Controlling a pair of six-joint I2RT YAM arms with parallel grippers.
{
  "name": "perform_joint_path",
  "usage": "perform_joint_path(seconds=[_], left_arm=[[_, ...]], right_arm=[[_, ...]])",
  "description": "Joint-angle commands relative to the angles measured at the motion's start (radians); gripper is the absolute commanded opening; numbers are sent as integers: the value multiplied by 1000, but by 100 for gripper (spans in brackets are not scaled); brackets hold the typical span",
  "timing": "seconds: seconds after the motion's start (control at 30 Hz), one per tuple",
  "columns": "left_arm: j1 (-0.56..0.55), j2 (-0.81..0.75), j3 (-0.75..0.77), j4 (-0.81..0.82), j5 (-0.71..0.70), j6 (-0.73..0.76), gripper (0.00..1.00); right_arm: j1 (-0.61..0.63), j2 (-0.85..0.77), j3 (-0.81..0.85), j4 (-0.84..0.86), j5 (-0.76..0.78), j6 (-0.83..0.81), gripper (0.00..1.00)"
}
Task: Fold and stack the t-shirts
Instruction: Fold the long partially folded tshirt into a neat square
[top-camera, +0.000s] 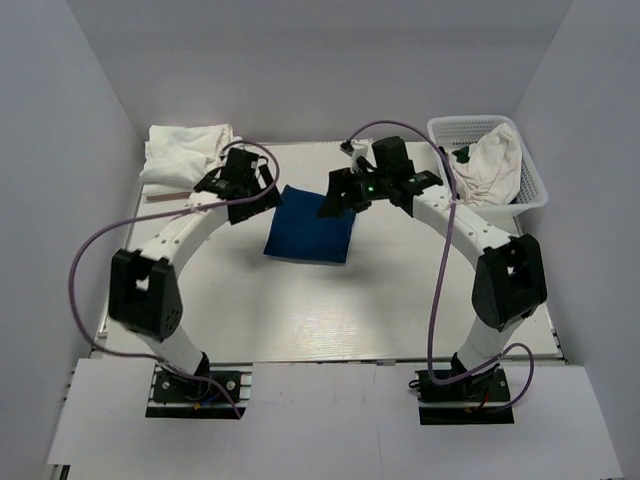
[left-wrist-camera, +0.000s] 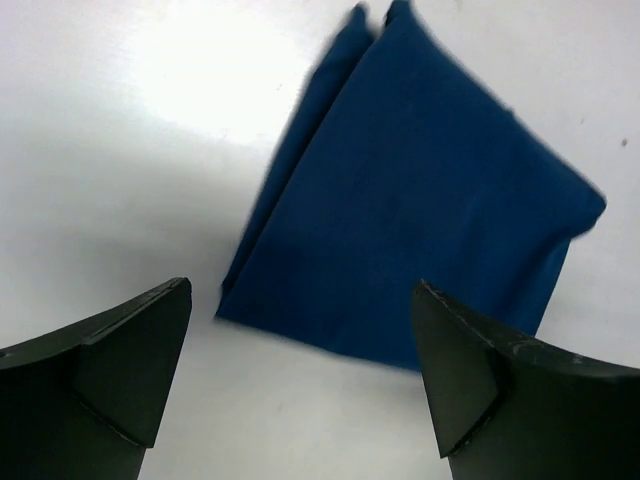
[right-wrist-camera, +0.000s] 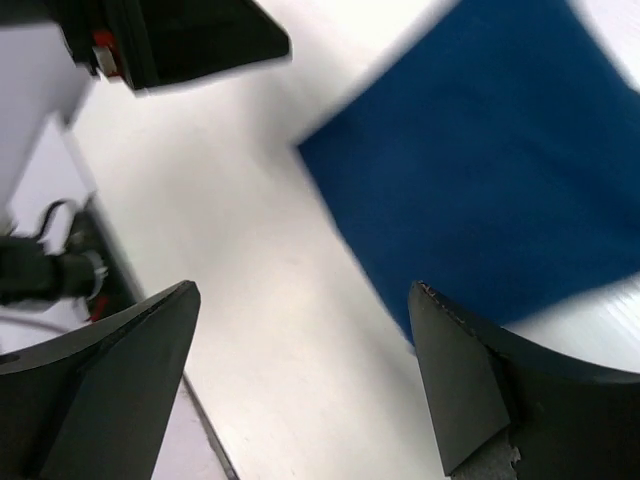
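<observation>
The navy t-shirt (top-camera: 312, 225) lies folded into a flat square in the middle of the table; its print is hidden. It fills the upper part of the left wrist view (left-wrist-camera: 420, 220) and the upper right of the right wrist view (right-wrist-camera: 500, 170). White t-shirts (top-camera: 185, 152) lie heaped at the back left, and another white one (top-camera: 492, 165) hangs out of the basket. My left gripper (top-camera: 258, 195) is open and empty just off the shirt's left edge. My right gripper (top-camera: 338, 195) is open and empty at its upper right corner.
A white lattice basket (top-camera: 534, 180) stands at the back right. Purple cables loop over both arms. The table's (top-camera: 330, 310) near half lies beyond the two arm bases. White walls close in the left, right and back.
</observation>
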Motion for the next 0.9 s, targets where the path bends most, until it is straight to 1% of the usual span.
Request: perform_joint_path(seconds=[0.0, 0.07, 0.1, 0.13, 0.17, 0.23, 0.27, 0.37, 0.43, 0.47, 0.5, 0.57, 0.6, 0.67, 0.73, 0.77, 0.83, 0.87], left_arm=[[1, -233, -120, -84, -87, -33, 100], [1, -308, -203, -118, -112, -65, 100], [1, -378, -231, -144, -121, -65, 100], [1, -409, -254, -153, -121, -80, 100], [1, -438, -296, -164, -121, -97, 100], [1, -509, -329, -189, -135, -119, 100], [1, -527, -349, -189, -135, -130, 100], [1, -564, -358, -189, -144, -130, 100], [1, -564, -346, -178, -135, -130, 100], [1, -564, -346, -178, -135, -130, 100], [1, -564, -346, -178, -135, -130, 100], [1, -555, -334, -160, -135, -130, 100], [1, -546, -323, -150, -112, -115, 100], [1, -522, -323, -98, -66, -67, 100], [1, -489, -314, -49, -20, -21, 100], [1, -438, -305, -35, 3, -21, 100], [-8, -373, -271, -35, 12, 17, 100], [-18, -341, -260, -22, 29, 28, 100]], right_arm=[[59, 17, -41, 167, -157, 26, 90], [83, 40, -61, 219, -182, 34, 90], [83, 81, -82, 233, -208, 52, 90], [77, 97, -104, 242, -220, 69, 90], [73, 132, -134, 303, -243, 109, 90], [57, 210, -170, 331, -274, 120, 90], [57, 233, -182, 371, -280, 118, 90], [24, 336, -230, 386, -254, 129, 90], [13, 402, -238, 385, -298, 124, 90], [4, 407, -236, 380, -315, 123, 90], [5, 404, -238, 371, -315, 103, 90], [10, 370, -242, 348, -263, 66, 90], [7, 333, -245, 345, -252, 33, 90], [4, 252, -234, 295, -249, 22, 90], [5, 205, -213, 256, -249, -35, 90], [5, 137, -205, 245, -260, -47, 90], [8, 94, -198, 247, -284, -78, 90], [11, 36, -193, 245, -304, -81, 90]])
